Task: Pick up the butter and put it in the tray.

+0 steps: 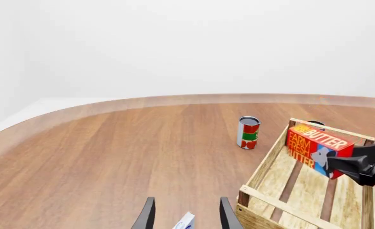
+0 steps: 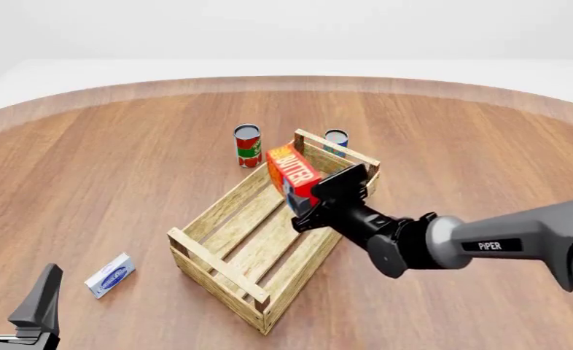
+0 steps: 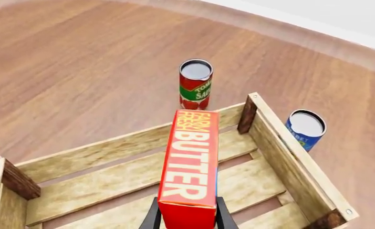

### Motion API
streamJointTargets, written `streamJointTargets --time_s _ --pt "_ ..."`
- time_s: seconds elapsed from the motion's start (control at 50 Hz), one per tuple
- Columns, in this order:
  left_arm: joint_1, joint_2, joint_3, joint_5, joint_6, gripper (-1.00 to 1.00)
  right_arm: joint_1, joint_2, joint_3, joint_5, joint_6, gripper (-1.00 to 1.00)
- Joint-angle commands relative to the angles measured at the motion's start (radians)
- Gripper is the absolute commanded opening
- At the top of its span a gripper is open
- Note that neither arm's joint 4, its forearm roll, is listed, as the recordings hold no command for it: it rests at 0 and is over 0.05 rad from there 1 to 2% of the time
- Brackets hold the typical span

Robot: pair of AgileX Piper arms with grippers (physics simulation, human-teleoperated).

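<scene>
Butter (image 3: 191, 167) hides most of right hand (image 3: 186, 217).

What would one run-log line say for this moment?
right gripper: shut on butter, held over tray | left gripper: open, idle | butter not yet released

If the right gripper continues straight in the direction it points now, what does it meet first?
Probably the slatted floor of the tray. The right gripper, shut on the butter, points forward and down into the tray's far end, so the butter's front end would likely touch first; depth is uncertain.
</scene>
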Motion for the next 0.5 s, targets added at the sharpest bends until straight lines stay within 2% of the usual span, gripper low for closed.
streamJointTargets --time_s 0.02,0.5 --pt "0.0 0.0 0.0 0.0 0.0 1.0 0.006 0.011 -0.027 -0.002 0.025 -1.0" --pt "0.0 0.0 0.0 0.0 0.0 1.0 0.006 0.046 -0.037 -0.003 0.035 -1.0"
